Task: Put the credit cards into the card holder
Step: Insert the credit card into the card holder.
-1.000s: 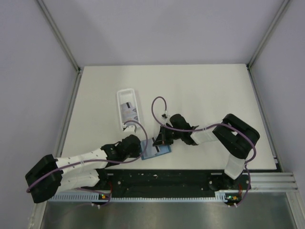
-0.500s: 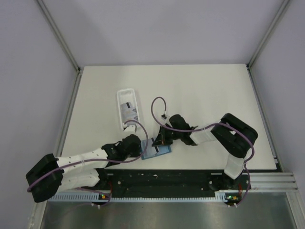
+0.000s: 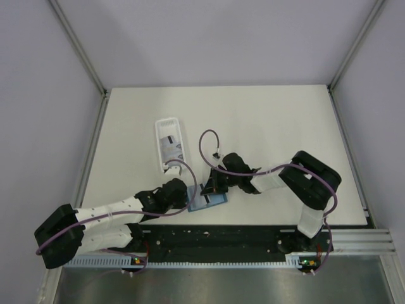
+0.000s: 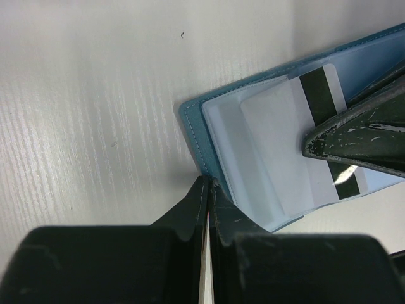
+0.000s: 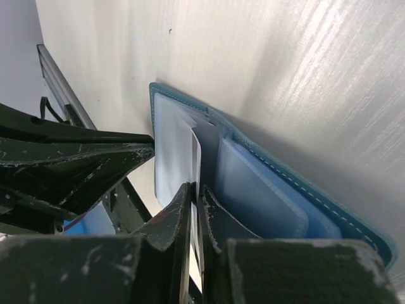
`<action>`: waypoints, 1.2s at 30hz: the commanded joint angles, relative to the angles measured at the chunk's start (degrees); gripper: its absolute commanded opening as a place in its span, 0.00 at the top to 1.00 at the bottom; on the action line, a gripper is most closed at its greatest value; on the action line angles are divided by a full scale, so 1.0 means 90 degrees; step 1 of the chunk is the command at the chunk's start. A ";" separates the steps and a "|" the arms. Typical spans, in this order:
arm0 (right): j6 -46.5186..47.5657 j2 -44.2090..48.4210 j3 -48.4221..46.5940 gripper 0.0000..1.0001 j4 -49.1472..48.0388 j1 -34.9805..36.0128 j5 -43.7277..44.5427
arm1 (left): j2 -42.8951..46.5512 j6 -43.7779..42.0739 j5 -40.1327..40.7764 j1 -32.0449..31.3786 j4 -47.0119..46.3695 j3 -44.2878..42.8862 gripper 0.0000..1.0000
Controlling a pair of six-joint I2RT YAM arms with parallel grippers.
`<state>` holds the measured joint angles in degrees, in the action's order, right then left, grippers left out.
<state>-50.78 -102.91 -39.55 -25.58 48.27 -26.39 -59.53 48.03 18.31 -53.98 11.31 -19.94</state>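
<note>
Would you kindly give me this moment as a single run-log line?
right tool: shut on white plastic card with dark stripe, partly inside open teal folding wallet | left tool: shut, tip at wallet edge

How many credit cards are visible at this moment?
2. One card sits partly inside the teal card holder, pinched by the right tool; another card lies in the white tray, where more may be stacked beneath.

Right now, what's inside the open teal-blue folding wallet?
In the teal-blue wallet, a white card with a dark stripe sits partway in a clear pocket, pinched by the right gripper. The gripper hides part of it; any cards beneath cannot be seen.
</note>
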 commanded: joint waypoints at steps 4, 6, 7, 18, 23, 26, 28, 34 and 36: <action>0.0466 0.0282 -0.0302 0.86 0.1405 0.0281 0.0754 | -0.0085 0.0005 -0.0237 0.0001 -0.0300 -0.0010 0.96; 0.0554 0.0418 -0.0429 0.84 0.1776 0.0310 0.0920 | -0.0075 0.0005 -0.0237 0.0001 -0.0300 -0.0001 0.97; 0.0603 0.0458 -0.0497 0.83 0.1913 0.0339 0.0979 | -0.0075 -0.0005 -0.0227 0.0001 -0.0309 -0.0001 0.97; 0.0877 0.0751 -0.1055 0.66 0.3184 0.0574 0.1672 | 0.0003 -0.0014 -0.0227 0.0001 -0.0310 0.0038 0.97; 0.0926 0.1014 -0.1162 0.63 0.3613 0.0584 0.2053 | 0.0003 -0.0024 -0.0218 0.0001 -0.0310 0.0038 0.97; 0.0984 0.1122 -0.1211 0.62 0.3818 0.0584 0.2200 | -0.0036 -0.0005 -0.0247 0.0001 -0.0339 0.0029 0.97; 0.1014 0.1181 -0.1250 0.61 0.3936 0.0584 0.2249 | -0.0065 -0.0024 -0.0256 0.0001 -0.0348 0.0019 0.97; 0.1111 0.1366 -0.1309 0.60 0.4219 0.0584 0.2483 | -0.0056 -0.0024 -0.0247 0.0001 -0.0348 0.0009 0.97; 0.1102 0.1473 -0.1309 0.60 0.4326 0.0574 0.2639 | -0.0056 -0.0024 -0.0247 0.0001 -0.0339 0.0009 0.97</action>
<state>-42.15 -93.23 -48.93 10.37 52.84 -6.44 -59.81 48.07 15.90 -53.98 10.13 -19.92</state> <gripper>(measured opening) 0.393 0.036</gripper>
